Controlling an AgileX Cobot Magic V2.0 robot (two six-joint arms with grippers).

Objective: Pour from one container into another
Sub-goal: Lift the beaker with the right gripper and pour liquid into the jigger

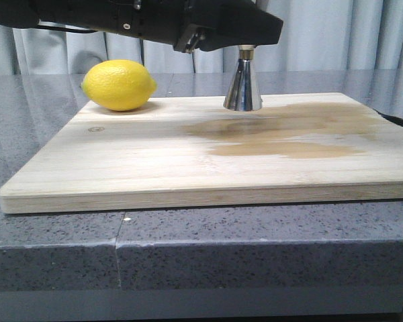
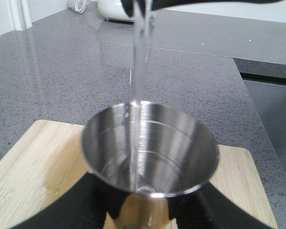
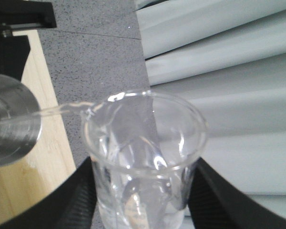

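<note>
Steel jigger filling: spill risk mid-pour

Clear liquid stream (image 2: pixel 139 62) is falling from the small clear glass beaker with the flared rim (image 3: pixel 143 157) into the tall shiny stainless-steel hourglass jigger (image 1: pixel 242 86).

- Jigger is held upright above the pale wooden cutting board (image 1: pixel 154 168), toward its far edge, right of the yellow lemon (image 1: pixel 119 84). Left pincer (image 2: pixel 143 210) has its black fingers (image 2: pixel 86 202) against both sides of the jigger's waist, closed on it.
- Right pincer (image 3: pixel 143 210) is clamped around the beaker's lower body, beaker tilted with its lip toward the jigger cup, held above it. In the front view the beaker is out of frame.
- Stream lands near the cup's wall rather than its centre. Judgement: small wrist drift or more tilt could send it over the rim.
- A darker patch on the board (image 1: pixel 289 134) below the jigger looks like wet wood; I can't tell for sure. If wet, the base could slide if set down there.
- Cup is shallow; level is hard to read through the glare. Overfill is likely if tilt isn't backed off in time.
- Board sits on a grey speckled stone surface (image 1: pixel 54 235); any spill would run off onto it.
</note>
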